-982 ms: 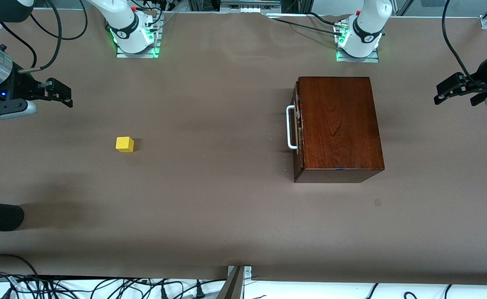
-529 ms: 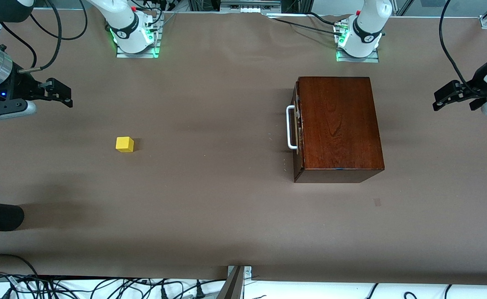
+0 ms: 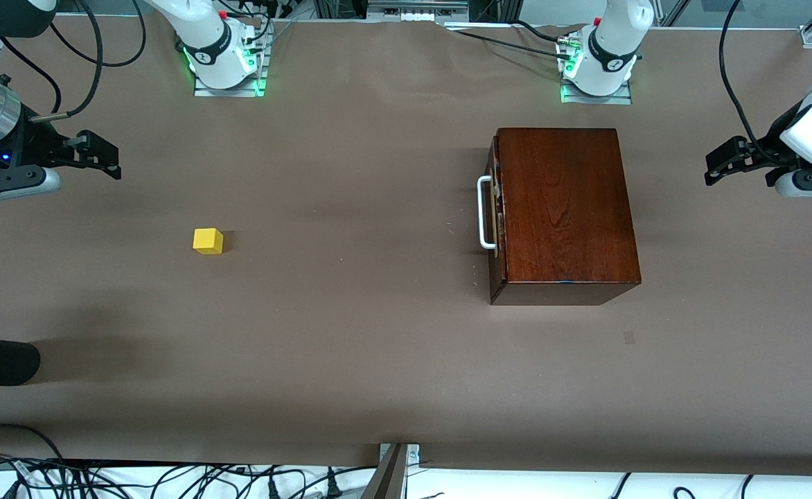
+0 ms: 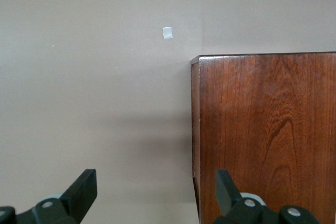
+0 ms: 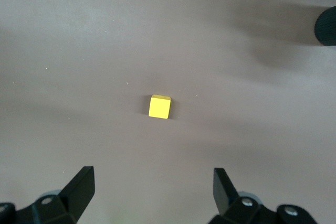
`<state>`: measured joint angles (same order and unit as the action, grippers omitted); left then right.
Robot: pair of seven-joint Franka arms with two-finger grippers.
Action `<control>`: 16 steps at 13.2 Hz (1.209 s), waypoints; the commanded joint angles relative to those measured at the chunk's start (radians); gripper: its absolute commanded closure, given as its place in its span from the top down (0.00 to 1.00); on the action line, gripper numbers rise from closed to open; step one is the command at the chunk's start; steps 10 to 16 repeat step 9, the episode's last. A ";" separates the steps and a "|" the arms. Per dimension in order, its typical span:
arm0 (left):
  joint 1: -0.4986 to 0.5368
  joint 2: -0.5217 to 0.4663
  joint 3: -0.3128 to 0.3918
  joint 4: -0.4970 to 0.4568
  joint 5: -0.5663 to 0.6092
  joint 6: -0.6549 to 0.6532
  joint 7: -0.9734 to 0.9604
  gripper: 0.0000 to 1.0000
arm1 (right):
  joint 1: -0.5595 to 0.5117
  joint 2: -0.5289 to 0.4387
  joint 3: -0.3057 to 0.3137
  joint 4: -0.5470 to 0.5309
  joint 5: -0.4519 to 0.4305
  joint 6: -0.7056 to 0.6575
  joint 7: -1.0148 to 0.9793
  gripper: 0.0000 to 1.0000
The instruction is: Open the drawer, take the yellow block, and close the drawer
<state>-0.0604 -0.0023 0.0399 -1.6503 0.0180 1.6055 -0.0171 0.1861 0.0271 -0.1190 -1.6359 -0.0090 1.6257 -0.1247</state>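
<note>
A wide worktop (image 3: 378, 360) covered in brown paper fills the scene, with two white robot arms mounted along its top edge. Toward the left arm's end of the worktop stands a dark reddish-brown wooden box (image 3: 564, 208), polished so the grain shows. The drawer (image 3: 495, 211) in the box is pushed all the way in, and its white U-shaped handle (image 3: 484, 211) faces the middle of the worktop. The yellow block (image 3: 208, 240), a small plain cube, sits alone on the bare worktop toward the right arm's end, well apart from the box and at about the same distance from the front camera as the handle. The left end effector (image 3: 719, 165) hangs in the air over the left arm's end of the worktop, between the box and that edge, touching nothing; its two black fingers (image 4: 81, 192) are spread wide with nothing between them, and its wrist view looks down on the box top and one corner of the box. The right end effector (image 3: 107, 158) hangs over the right arm's end of the worktop, near that edge, also spread wide and holding nothing; its wrist view shows the yellow block lying on the worktop, framed between the open fingers (image 5: 80, 186) but well clear of them.
</note>
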 commanded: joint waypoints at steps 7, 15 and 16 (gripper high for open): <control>-0.004 0.038 -0.009 0.057 0.022 -0.030 -0.011 1.00 | 0.001 0.008 -0.004 0.024 -0.011 -0.017 -0.007 1.00; -0.004 0.039 -0.009 0.057 0.022 -0.032 -0.015 1.00 | 0.001 0.008 -0.004 0.024 -0.011 -0.017 -0.007 1.00; -0.004 0.039 -0.009 0.057 0.022 -0.032 -0.015 1.00 | 0.001 0.008 -0.004 0.024 -0.011 -0.017 -0.007 1.00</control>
